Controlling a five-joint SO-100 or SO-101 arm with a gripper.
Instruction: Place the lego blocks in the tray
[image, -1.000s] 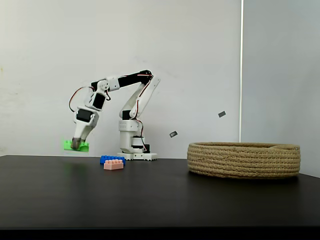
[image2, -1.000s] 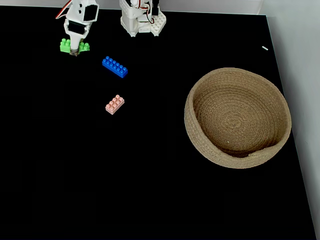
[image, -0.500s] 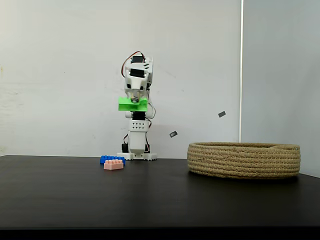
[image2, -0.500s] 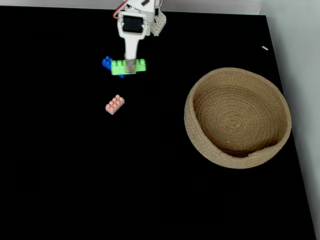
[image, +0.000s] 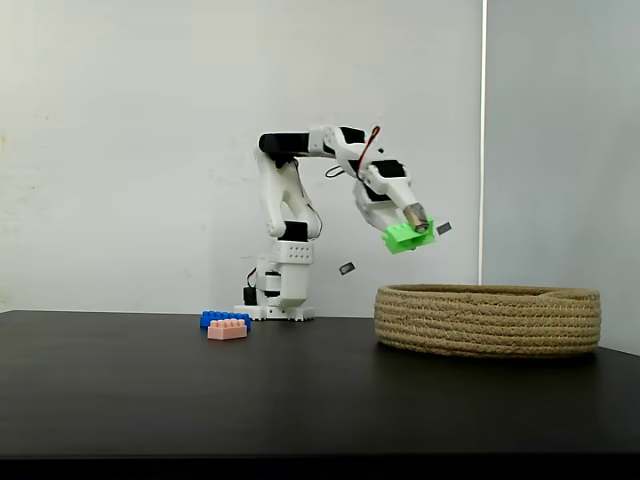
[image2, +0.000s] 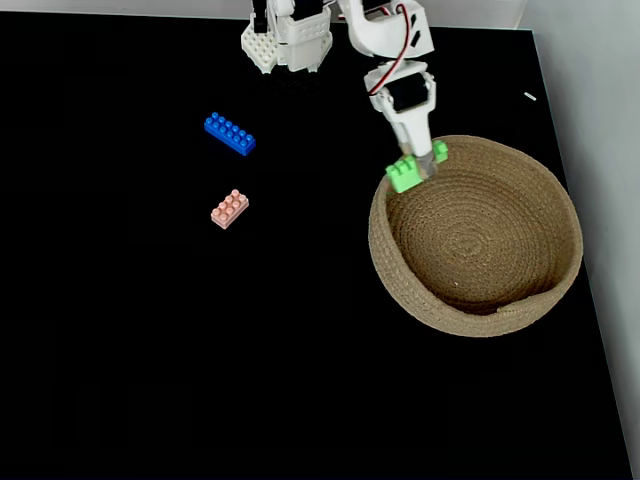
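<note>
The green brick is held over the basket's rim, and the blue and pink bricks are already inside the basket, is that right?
Partly. The gripper does hold the green brick above the basket rim, but the blue brick and pink brick are not inside. A fixed view from above shows both lying on the black table, well left of the basket.

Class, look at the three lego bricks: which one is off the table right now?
The green brick, held in the gripper above the basket's rim; the blue brick and pink brick lie on the table.
</note>
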